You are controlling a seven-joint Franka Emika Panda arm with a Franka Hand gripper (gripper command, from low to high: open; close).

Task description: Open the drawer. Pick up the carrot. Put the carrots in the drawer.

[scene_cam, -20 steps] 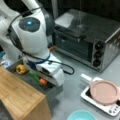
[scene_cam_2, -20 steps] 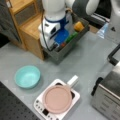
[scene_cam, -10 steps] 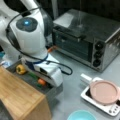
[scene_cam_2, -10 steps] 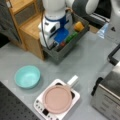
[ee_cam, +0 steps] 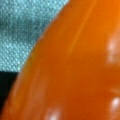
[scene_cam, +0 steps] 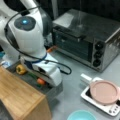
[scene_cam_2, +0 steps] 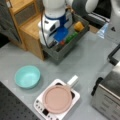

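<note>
Reaching down into the open drawer point(scene_cam: 53, 91), the hand point(scene_cam: 46, 81) sits low among the vegetables, its white body hiding the fingers in both front views, so whether they are spread or closed cannot be told. The carrot point(scene_cam: 40, 81) shows as a small orange shape just beside the hand's lower edge, inside the drawer; in the wrist view a glossy orange surface point(ee_cam: 75, 70) fills nearly the whole frame, with grey cloth-like texture at upper left. A yellow-orange pepper point(scene_cam: 21, 69) lies toward the drawer's far end, and a green vegetable point(scene_cam_2: 71, 37) rests between it and the hand. The wooden cabinet point(scene_cam: 20, 100) stands behind the pulled-out drawer on the grey desk point(scene_cam_2: 82, 65).
</note>
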